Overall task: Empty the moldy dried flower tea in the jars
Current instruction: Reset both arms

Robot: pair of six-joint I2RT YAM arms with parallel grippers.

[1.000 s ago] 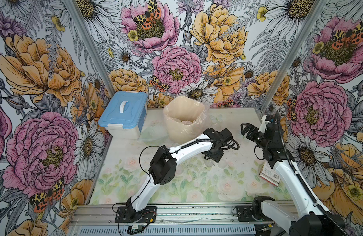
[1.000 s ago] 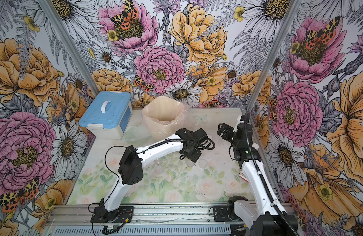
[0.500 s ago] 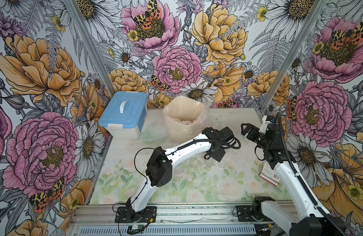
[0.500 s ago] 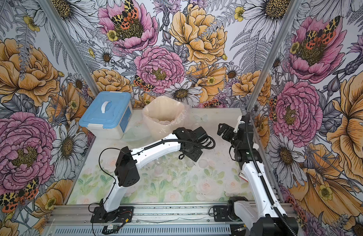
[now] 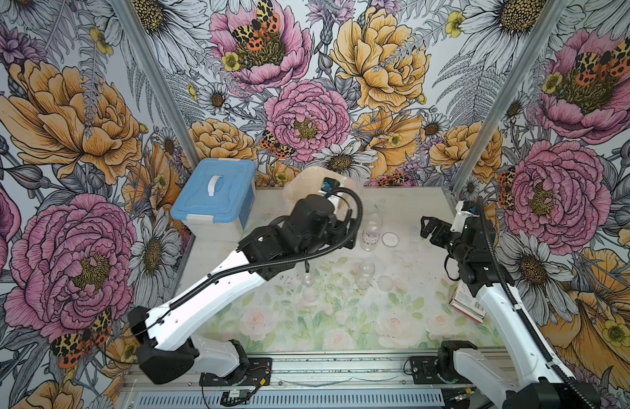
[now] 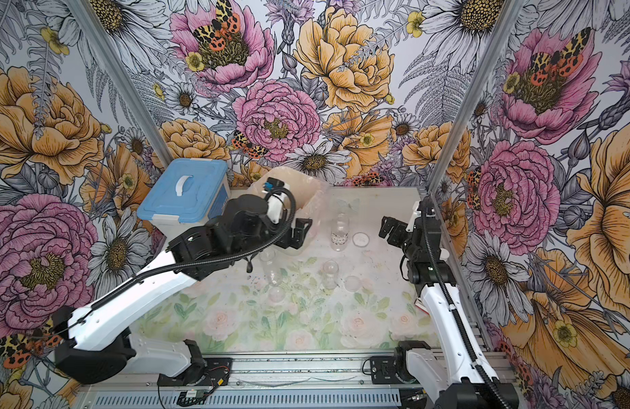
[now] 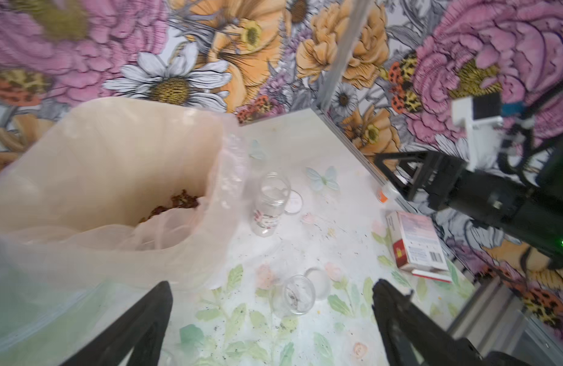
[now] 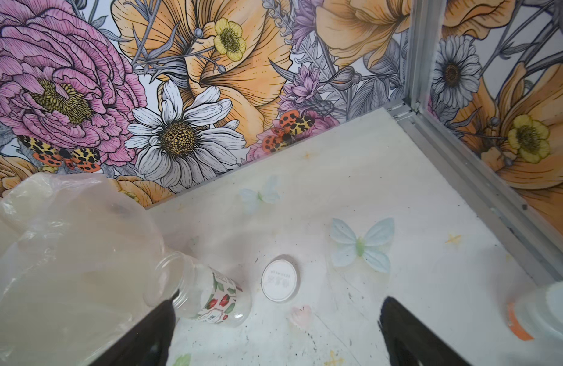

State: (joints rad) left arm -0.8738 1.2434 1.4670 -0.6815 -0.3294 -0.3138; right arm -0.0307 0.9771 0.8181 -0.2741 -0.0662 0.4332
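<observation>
The left arm (image 5: 306, 226) screens most of the lined bin (image 5: 299, 184) in both top views. In the left wrist view the wall (image 7: 83, 47) is blurred, and a liner fold (image 7: 166, 228) hides all but a patch of the moldy dried flower tea (image 7: 178, 202). The orange-labelled bottle (image 8: 539, 313), out of focus, is cut by the right wrist view's edge.
</observation>
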